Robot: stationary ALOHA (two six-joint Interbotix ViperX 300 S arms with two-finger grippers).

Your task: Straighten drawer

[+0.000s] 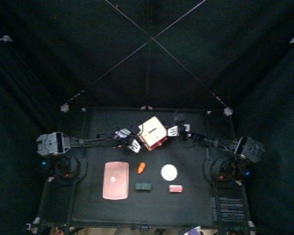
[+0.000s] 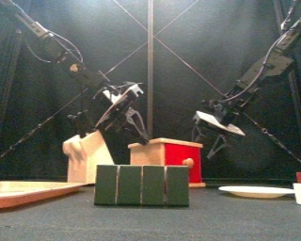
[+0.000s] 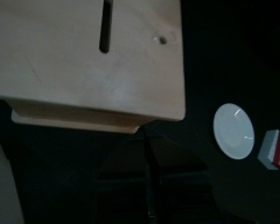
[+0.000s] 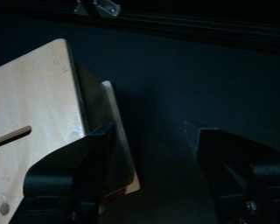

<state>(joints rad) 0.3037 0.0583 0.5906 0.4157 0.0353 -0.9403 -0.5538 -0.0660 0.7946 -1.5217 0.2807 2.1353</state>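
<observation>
The drawer (image 1: 151,130) is a boxy tan unit standing askew at the table's back middle, and its red front (image 2: 180,153) shows in the front view. My left gripper (image 1: 128,137) hangs at its left side. In the left wrist view the dim jaws (image 3: 143,162) look pressed together, their tips right at the edge of the drawer's slotted tan top (image 3: 84,52). My right gripper (image 4: 154,144) is open at the drawer's right side (image 1: 176,131), with one jaw against the tan panel's edge (image 4: 43,105) and the other jaw apart over the bare table.
A flat pink tray (image 1: 115,179) lies front left. An orange piece (image 1: 142,168), a white plate (image 1: 169,171), a dark green block (image 2: 142,184) and a small red block (image 1: 175,189) sit in front of the drawer. A cream piece (image 2: 83,156) stands left of it.
</observation>
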